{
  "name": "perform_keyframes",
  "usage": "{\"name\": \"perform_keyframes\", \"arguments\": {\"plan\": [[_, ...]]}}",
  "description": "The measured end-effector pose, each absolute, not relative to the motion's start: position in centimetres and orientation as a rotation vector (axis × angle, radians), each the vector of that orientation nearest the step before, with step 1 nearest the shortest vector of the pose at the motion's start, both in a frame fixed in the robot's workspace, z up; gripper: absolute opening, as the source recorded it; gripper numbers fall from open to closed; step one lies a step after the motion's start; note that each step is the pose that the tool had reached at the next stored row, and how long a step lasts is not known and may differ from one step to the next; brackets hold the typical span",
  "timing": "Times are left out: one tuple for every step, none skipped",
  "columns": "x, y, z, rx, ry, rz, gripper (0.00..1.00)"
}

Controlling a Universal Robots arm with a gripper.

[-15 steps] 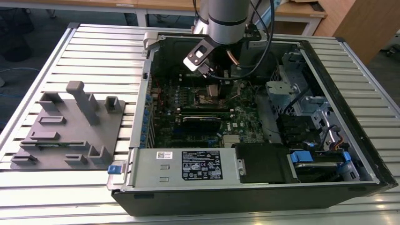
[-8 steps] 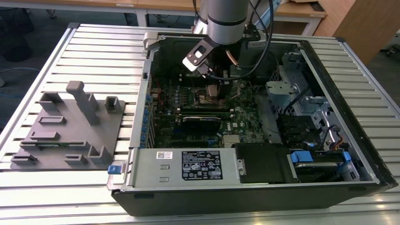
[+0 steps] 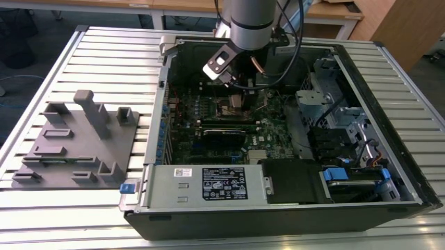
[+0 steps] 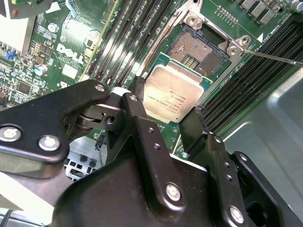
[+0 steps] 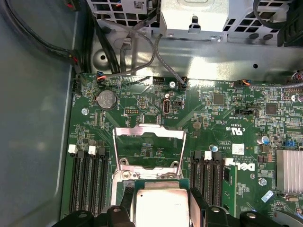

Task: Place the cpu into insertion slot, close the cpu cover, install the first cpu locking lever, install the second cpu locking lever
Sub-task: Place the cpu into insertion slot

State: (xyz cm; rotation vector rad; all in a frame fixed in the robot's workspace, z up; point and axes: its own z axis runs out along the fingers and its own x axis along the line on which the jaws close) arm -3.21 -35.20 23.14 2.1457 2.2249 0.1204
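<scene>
Inside an open computer case on a slatted table, the arm is reaching down over the green motherboard. The cpu cover is standing swung open, baring the insertion slot. The gripper is clamping the cpu by two opposite edges, holding it over the slot's near rim, not yet seated. Doing this well likely means holding the chip level, squaring its edges to the rim and settling it without sliding across the pins.
</scene>
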Motion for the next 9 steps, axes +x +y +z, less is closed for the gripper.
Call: {"name": "perform_keyframes", "arguments": {"plan": [[-3.22, -35.21, 23.13, 2.146, 2.225, 0.120, 0.54], [-3.22, -35.21, 23.12, 2.146, 2.225, 0.120, 0.54], [-3.22, -35.21, 23.12, 2.146, 2.224, 0.120, 0.54], [-3.23, -35.20, 23.10, 2.146, 2.225, 0.121, 0.54], [-3.25, -35.20, 23.08, 2.146, 2.224, 0.121, 0.54], [-3.25, -35.19, 23.06, 2.146, 2.225, 0.121, 0.54], [-3.25, -35.19, 23.05, 2.146, 2.225, 0.121, 0.54], [-3.25, -35.17, 23.03, 2.146, 2.225, 0.121, 0.54], [-3.26, -35.15, 23.01, 2.146, 2.224, 0.121, 0.54]]}}
